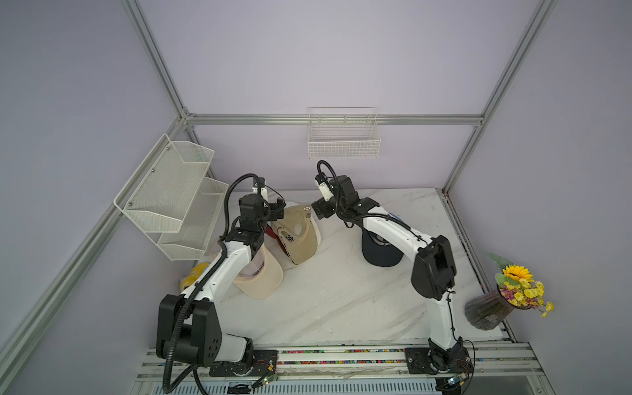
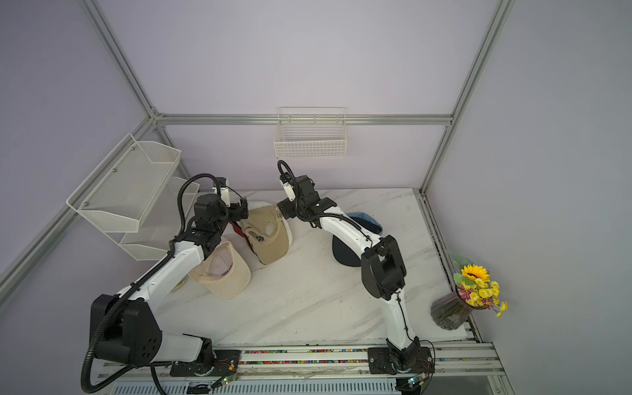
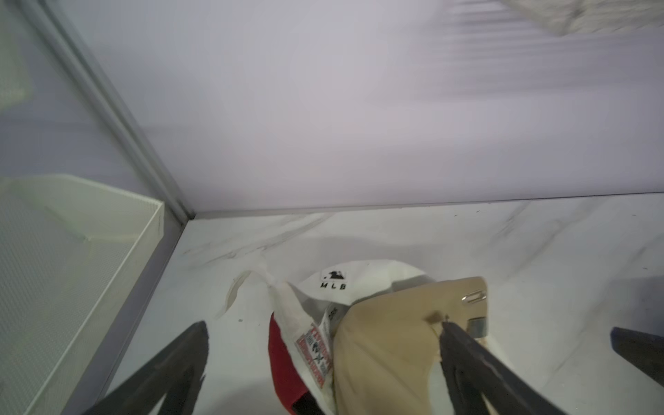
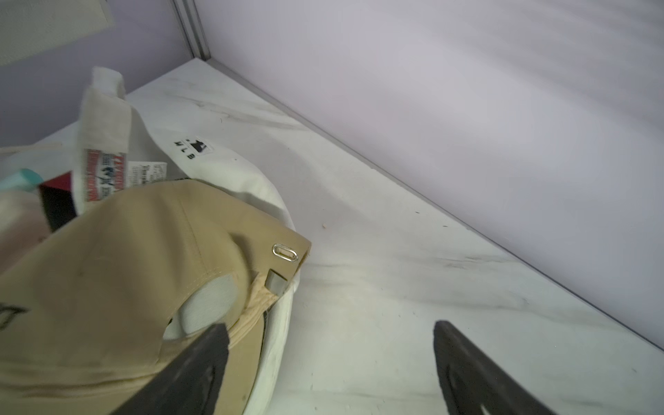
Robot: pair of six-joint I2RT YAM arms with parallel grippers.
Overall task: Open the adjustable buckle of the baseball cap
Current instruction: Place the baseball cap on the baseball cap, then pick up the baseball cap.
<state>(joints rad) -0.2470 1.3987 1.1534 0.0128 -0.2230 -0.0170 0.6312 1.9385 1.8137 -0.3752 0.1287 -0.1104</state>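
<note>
A tan baseball cap (image 1: 301,239) (image 2: 270,239) lies on a pile of caps at the back of the table, its rear opening turned up. Its small metal buckle (image 4: 275,281) (image 3: 476,327) sits on the strap beside that opening, just under a metal eyelet (image 4: 285,252). My left gripper (image 3: 322,325) (image 1: 277,208) is open, in the air above the cap, with both fingertips clear of the fabric. My right gripper (image 4: 330,325) (image 1: 319,209) is open too. One of its fingers (image 4: 212,345) hangs over the rear opening, the other over bare table. Neither holds anything.
A white MLB cap (image 3: 334,284) (image 4: 230,169) and a red cap (image 3: 284,363) lie under the tan one. A beige cap (image 1: 260,277) sits below my left arm, a navy cap (image 1: 381,254) below my right. A mesh shelf (image 1: 171,195), a wire basket (image 1: 343,140) and a flower vase (image 1: 489,309) stand around.
</note>
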